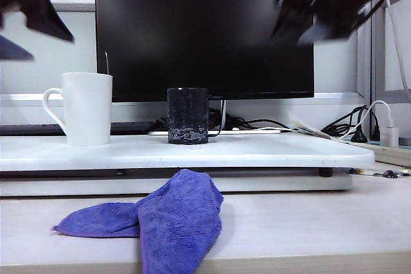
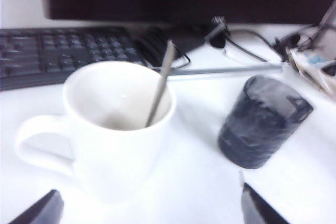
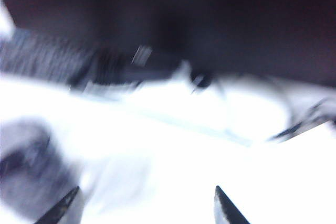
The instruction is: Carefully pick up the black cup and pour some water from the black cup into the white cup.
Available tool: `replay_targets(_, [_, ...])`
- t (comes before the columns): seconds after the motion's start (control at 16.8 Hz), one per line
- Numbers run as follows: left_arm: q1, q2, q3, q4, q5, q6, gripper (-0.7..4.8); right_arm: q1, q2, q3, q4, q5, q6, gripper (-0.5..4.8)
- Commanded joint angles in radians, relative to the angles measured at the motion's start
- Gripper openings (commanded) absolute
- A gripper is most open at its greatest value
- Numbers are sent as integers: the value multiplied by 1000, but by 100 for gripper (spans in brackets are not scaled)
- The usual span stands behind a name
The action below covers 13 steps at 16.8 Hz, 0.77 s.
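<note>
The white cup (image 1: 87,108) stands on the left of a white board (image 1: 270,152) with its handle turned left, and a thin metal stick (image 2: 160,85) leans inside it. To its right, the black cup (image 1: 188,115) stands upright in the middle of the board. I cannot make out water through its dark wall. My left gripper (image 1: 42,36) hangs high at the upper left, open; in its wrist view the left gripper (image 2: 149,205) is above the white cup (image 2: 118,129), with the black cup (image 2: 262,121) beside it. My right gripper (image 1: 314,24) is blurred at the upper right. The right wrist view shows the right gripper (image 3: 147,205) open, with the black cup (image 3: 26,177) off to one side.
A blue cloth (image 1: 160,219) lies on the table in front of the board. A large black monitor (image 1: 205,30) stands close behind the cups, with a keyboard (image 2: 58,53) and cables (image 1: 257,123) at its foot. A power strip with plugs (image 1: 379,136) sits at the far right.
</note>
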Motion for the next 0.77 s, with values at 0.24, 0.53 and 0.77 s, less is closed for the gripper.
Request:
replay_targets(0.24, [-24, 141, 3, 138, -52, 8, 479, 92, 141, 5, 87, -27, -12, 316])
replay_targets(0.53, [-53, 143, 3, 196, -51, -44, 479, 119, 225, 5, 181, -66, -3, 316])
replay_targets(0.77, [-76, 143, 3, 195, -49, -76, 479, 132, 261, 5, 241, -64, -4, 315])
